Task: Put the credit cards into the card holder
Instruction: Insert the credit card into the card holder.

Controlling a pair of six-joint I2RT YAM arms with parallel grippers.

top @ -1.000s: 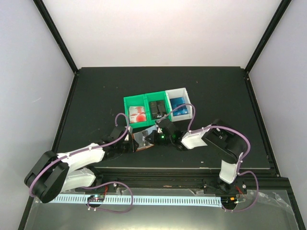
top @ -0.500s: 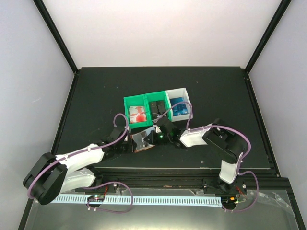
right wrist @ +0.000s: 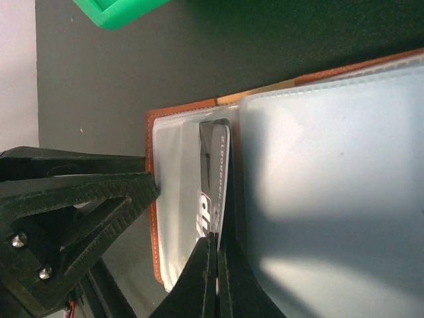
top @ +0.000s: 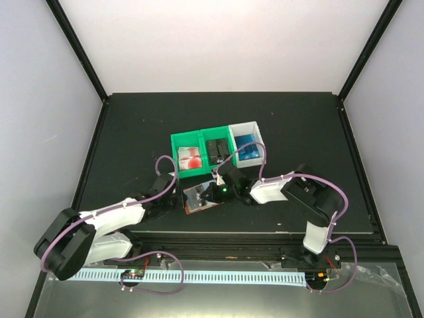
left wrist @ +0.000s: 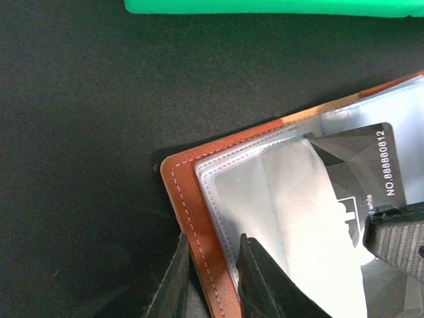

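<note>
Noting holder lying open on the surface, just in front of the green bin, clear pockets facing up. Pinching its brown leather corner with the left gripper, jaws narrow, one finger outside the edge and one on the pocket film. Gripping a black card by its near end with the right gripper, jaws closed thin on it. Holding that card tilted over the holder's left page, far end reaching into a clear pocket; glare hiding how deep. Showing white digits along the card's long edge in the left wrist view. Working over the holder from opposite sides, grippers near each other but apart. Seeing more cards in the bins: red-and-white cards and black ones in the green bin's two compartments, blue ones in the white bin. Touching side to side, green and white bins.
</note>
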